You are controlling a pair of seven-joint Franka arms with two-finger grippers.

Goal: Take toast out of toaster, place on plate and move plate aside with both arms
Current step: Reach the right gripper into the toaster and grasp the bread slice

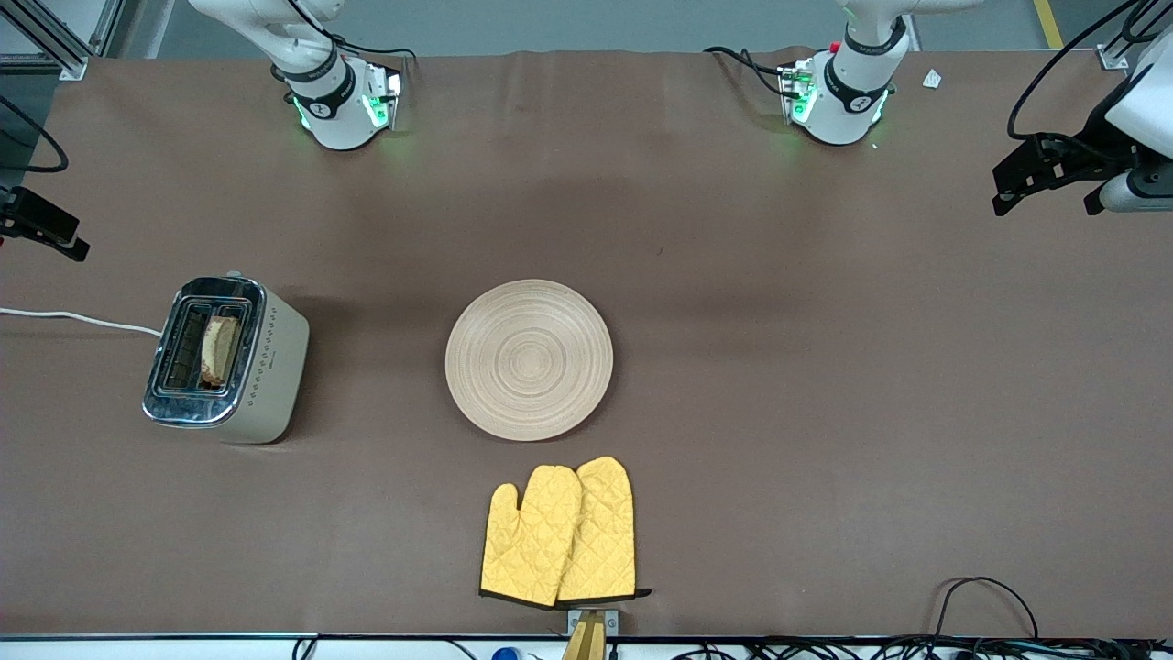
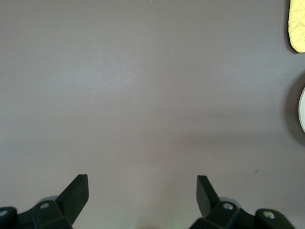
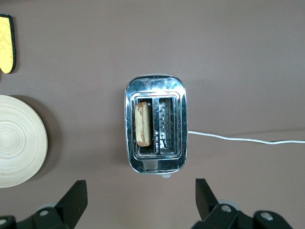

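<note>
The toast (image 1: 220, 350) stands on edge in one slot of a chrome-topped toaster (image 1: 266, 367) toward the right arm's end of the table. The round pale wooden plate (image 1: 529, 359) lies bare at mid-table. My right gripper (image 3: 140, 188) is open and empty, high over the table beside the toaster (image 3: 155, 88); the toast (image 3: 143, 125) and part of the plate (image 3: 16, 143) show below it. My left gripper (image 2: 142, 183) is open and empty, high over bare brown table, with the plate's rim (image 2: 302, 109) at the view's edge. Both grippers show at the sides of the front view.
A pair of yellow oven mitts (image 1: 561, 536) lies nearer the front camera than the plate; they also show in both wrist views (image 2: 298, 26) (image 3: 5, 43). The toaster's white cord (image 1: 82, 319) runs off the table's end. My black left gripper hangs at the left arm's end.
</note>
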